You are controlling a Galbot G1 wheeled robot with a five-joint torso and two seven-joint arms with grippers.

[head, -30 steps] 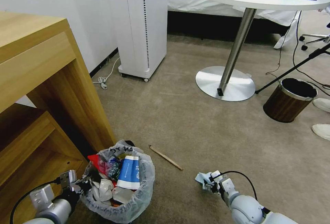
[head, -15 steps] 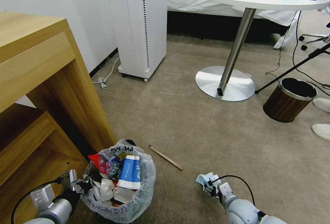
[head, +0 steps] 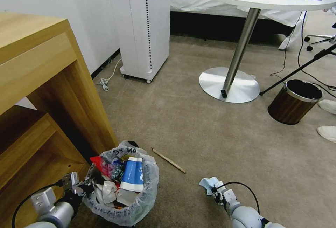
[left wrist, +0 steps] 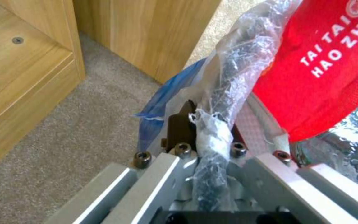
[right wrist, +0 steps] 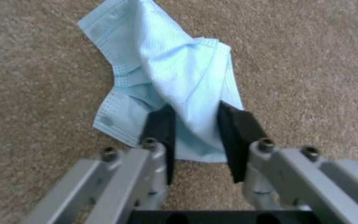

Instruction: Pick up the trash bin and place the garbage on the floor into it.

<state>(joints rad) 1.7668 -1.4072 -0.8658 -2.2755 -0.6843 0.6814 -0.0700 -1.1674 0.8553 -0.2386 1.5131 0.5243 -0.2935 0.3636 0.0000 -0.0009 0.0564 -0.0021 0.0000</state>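
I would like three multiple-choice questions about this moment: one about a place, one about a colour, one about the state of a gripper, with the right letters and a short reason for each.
1. Where does the wooden stick lie?
A. in the trash bin
B. on the floor between the bin and the mask
C. on the round table

2. What colour is the mask?
A. light blue
B. red
C. black

3. What is the left gripper doing?
A. hanging open in the air
B. holding the stick
C. shut on the rim of the trash bin

Answers: 1 B, it lies on the floor; 2 A, pale blue between the right gripper fingers; 3 C, its fingers pinch the bagged rim.
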